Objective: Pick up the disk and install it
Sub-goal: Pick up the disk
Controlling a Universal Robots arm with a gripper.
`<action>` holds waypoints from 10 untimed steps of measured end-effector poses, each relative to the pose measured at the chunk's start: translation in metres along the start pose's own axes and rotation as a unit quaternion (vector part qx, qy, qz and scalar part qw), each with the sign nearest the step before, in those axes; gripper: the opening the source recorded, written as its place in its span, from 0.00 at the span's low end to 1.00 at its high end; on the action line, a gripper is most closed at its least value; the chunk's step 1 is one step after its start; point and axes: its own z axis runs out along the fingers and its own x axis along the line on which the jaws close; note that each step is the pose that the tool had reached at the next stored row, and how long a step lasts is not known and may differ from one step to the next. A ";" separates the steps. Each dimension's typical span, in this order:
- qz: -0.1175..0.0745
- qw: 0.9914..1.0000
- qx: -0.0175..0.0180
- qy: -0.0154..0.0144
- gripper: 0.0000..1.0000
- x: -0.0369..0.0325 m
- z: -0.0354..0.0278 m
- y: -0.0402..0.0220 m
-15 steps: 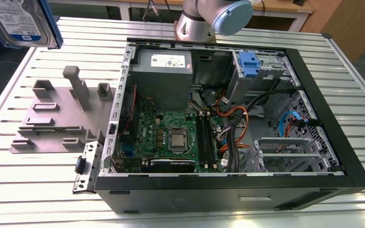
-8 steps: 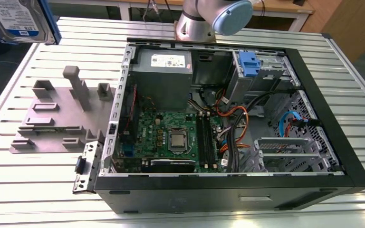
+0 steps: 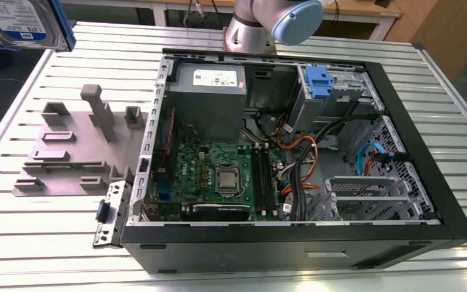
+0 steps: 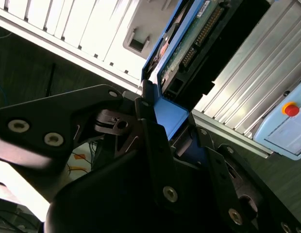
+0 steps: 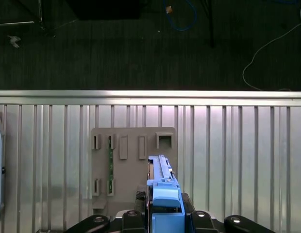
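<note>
The disk [image 3: 19,21], silver with a white-and-blue label and blue rails, hangs high above the table at the exterior view's far left. In both wrist views my gripper [image 4: 172,119] [image 5: 165,213] is shut on the disk's blue rail end. The second wrist view shows the disk's [image 4: 189,34] circuit board side. In the first wrist view the disk [image 5: 161,179] appears edge-on, above the grey slotted stand [image 5: 126,160]. The open computer case [image 3: 428,152] lies on the table to the exterior view's right of the disk.
The grey slotted stand [image 3: 71,146] sits beside the case on the slatted metal table [image 3: 47,243]. A blue clip [image 3: 318,82] sits in the case's drive bay, with cables and a motherboard [image 3: 217,176] inside. The arm's base [image 3: 270,24] stands behind the case.
</note>
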 end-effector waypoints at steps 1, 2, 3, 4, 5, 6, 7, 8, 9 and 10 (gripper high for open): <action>0.000 1.000 0.000 0.000 0.36 0.0002 0.0000 0.0000; 0.000 1.000 0.000 0.000 0.36 0.0002 0.0000 0.0000; 0.000 1.000 0.000 0.000 0.36 0.0004 -0.0001 0.0000; 0.000 1.000 0.000 0.000 0.36 0.0008 0.0000 0.0000; 0.000 1.000 0.000 0.000 0.36 0.0014 0.0000 0.0000; 0.000 1.000 0.000 0.000 0.36 0.0023 0.0000 0.0000; 0.000 1.000 0.000 0.000 0.36 0.0034 0.0000 0.0000; 0.000 1.000 0.000 0.000 0.36 0.0049 0.0001 0.0000; 0.000 1.000 0.000 0.000 0.36 0.0064 0.0001 0.0000; 0.000 1.000 0.000 0.000 0.36 0.0080 0.0002 0.0000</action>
